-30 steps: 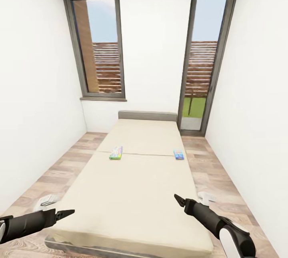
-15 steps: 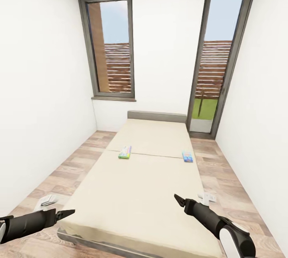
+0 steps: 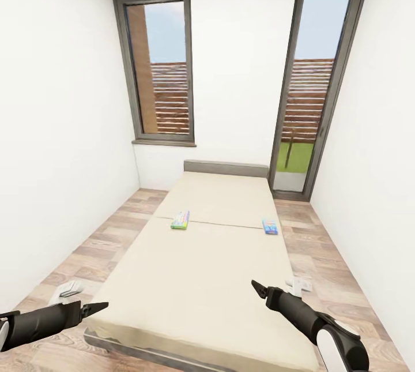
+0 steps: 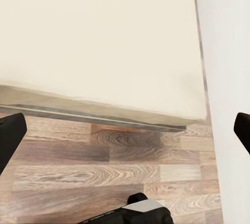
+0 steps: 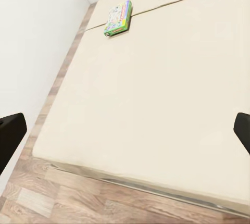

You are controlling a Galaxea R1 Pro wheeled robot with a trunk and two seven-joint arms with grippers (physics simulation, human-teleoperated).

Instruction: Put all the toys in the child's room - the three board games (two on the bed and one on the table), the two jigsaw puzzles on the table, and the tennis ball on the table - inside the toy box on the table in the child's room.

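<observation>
Nearest, the left gripper (image 3: 99, 305) and the right gripper (image 3: 258, 288) hang low at the foot of the bed (image 3: 196, 280), arms stretched forward. Each carries nothing. In the wrist views both pairs of dark fingertips (image 4: 10, 135) (image 5: 10, 130) sit at opposite edges of the picture, so both pincers are spread wide. The left one hovers over the wood-plank floor (image 3: 63, 271) just short of the bed's near corner; the right one hovers over the beige cover.

Farther ahead, well beyond either pincer, two board games lie flat near the seam across the bed. The green-edged game box (image 3: 180, 220) lies forward of the left pincer, toward the middle of the cover; the smaller blue game box (image 3: 270, 226) lies almost straight ahead of the right pincer.

Beyond them stand the grey headboard (image 3: 226, 168), the white wall and two tall windows (image 3: 161, 66).

Compared with a second ago, the whole view has shifted and has since settled; the base has probably stopped. Judged from this, the approach to the games is unfinished.
</observation>
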